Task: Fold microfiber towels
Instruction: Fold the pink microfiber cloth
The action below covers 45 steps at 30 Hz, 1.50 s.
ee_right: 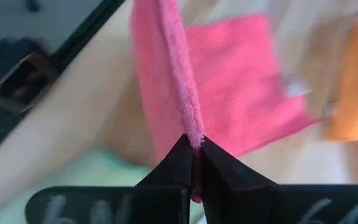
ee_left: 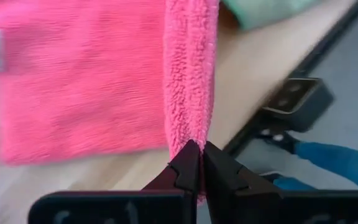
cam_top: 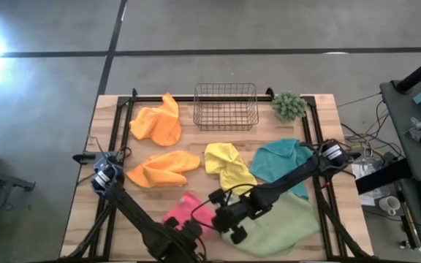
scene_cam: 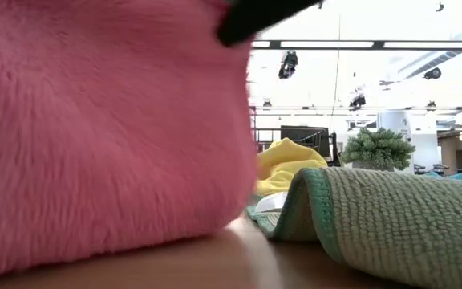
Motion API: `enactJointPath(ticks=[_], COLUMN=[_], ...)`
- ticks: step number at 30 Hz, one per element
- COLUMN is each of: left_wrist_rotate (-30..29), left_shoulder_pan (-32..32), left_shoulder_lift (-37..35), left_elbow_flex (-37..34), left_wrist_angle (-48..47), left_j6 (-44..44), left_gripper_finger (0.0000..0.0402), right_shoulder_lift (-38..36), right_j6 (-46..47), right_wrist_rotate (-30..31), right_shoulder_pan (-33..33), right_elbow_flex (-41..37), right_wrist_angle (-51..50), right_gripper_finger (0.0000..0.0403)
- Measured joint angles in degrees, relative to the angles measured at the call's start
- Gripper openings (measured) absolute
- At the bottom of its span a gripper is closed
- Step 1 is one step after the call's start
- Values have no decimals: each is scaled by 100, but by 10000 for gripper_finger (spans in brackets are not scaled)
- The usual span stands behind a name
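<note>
Nearest the front edge of the table, I hold the pink towel with both arms. My left gripper has its fingers pressed together on one raised hem of that towel, and my right gripper pinches the hem in the same way from the other side. In the low view the pink pile fills most of the frame, lifted off the wood at one edge, with the rest lying flat on the table.

Risks from here, as I judge them:
- Only the very rim of the hem sits between each pair of tips. A fast carry could pull it free, and the fold would collapse.
- Uneven travel of the two arms would skew the fold line and leave the corners misaligned.
- The green towel lies just beside the pink one, under my right arm. A low sweep could drag its border along.
- Both wrists work close together, so a crossing path could bring them into contact.

Farther back, the yellow towel lies crumpled mid-table, an orange towel to its left and the teal towel to its right. A second orange towel lies near the rear left. None of these is folded.

At the rear centre stands one wire basket; I see nothing in it. A small plant stands just beside it, to its right.
</note>
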Motion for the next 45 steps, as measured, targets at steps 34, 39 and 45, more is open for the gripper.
enactJointPath(ticks=[34,39,45], left_wrist_rotate=[152,151,374], left_shoulder_pan=[28,26,28], left_shoulder_lift=[-67,-67,-100], left_elbow_flex=[-1211,-1213,-1204], left_wrist_angle=[-1303,-1303,-1400], left_j6=[-455,-453,-453], left_gripper_finger=[17,68,145], right_shoulder_lift=[876,876,727], right_j6=[-62,91,333], right_wrist_rotate=[-133,-135,-94], right_shoulder_pan=[-1100,-1103,-1152], right_elbow_flex=[2,2,0], right_wrist_angle=[1647,1647,1434], right_gripper_finger=[30,72,111])
